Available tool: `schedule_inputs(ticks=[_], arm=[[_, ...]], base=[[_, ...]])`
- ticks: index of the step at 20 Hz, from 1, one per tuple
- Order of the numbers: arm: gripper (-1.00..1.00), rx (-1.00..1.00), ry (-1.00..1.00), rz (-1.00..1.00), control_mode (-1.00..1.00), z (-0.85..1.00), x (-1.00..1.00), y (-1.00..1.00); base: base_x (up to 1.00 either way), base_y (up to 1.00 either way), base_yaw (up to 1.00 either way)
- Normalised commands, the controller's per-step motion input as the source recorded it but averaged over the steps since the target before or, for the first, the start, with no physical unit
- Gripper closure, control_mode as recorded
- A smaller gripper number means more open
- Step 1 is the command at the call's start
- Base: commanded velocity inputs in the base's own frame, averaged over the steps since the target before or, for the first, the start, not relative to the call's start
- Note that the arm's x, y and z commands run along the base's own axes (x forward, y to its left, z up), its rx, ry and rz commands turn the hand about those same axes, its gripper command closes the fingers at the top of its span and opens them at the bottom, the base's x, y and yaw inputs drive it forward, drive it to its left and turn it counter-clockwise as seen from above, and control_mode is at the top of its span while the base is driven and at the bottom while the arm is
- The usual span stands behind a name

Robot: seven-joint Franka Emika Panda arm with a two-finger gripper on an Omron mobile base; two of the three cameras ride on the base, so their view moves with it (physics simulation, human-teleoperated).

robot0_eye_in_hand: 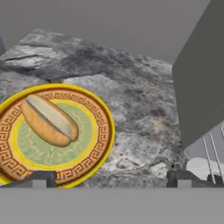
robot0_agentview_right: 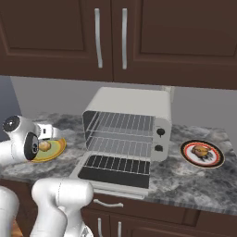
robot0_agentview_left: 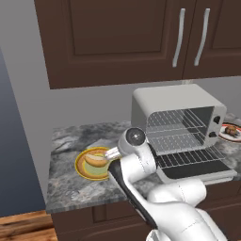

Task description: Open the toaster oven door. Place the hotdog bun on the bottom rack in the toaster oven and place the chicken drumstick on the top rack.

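Arm (robot0_agentview_left: 141, 174) partly hiding hotdog bun (robot0_agentview_left: 95, 160)

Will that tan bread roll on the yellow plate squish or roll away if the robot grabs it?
The oblong tan hotdog bun looks like soft bread, so it would probably dent under a tight squeeze. Its rounded sides suggest it might roll a little, though the yellow patterned plate it lies on has a raised rim that would likely stop it.

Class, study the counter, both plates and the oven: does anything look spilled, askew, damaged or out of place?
Nothing stands out. The hotdog bun lies whole on its yellow plate, the chicken drumstick sits on its own plate, and the toaster oven door hangs fully open with both racks level.
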Motion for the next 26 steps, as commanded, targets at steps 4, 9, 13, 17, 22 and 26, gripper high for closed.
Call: schedule_inputs(ticks=[4, 9, 13, 17, 22, 26], arm=[[-1.00, 0.00, 0.09, 0.13, -1.00, 0.11, 0.23, 0.46], [-1.00, 0.00, 0.32, 0.18, -1.00, 0.16, 0.07, 0.31], [-1.00, -0.05, 0.09, 0.16, -1.00, -0.08, 0.20, 0.40], [-1.00, -0.23, 0.07, 0.02, -1.00, -0.30, 0.31, 0.42], [-1.00, -0.26, 0.04, 0.01, -1.00, -0.29, 0.16, 0.37], [-1.00, -0.14, 0.07, 0.04, -1.00, -0.22, 0.11, 0.20]], base=[[0.00, 0.00, 0.00], [0.00, 0.00, 0.00], [0.00, 0.00, 0.00], [0.00, 0.00, 0.00], [0.00, 0.00, 0.00], [0.00, 0.00, 0.00]])
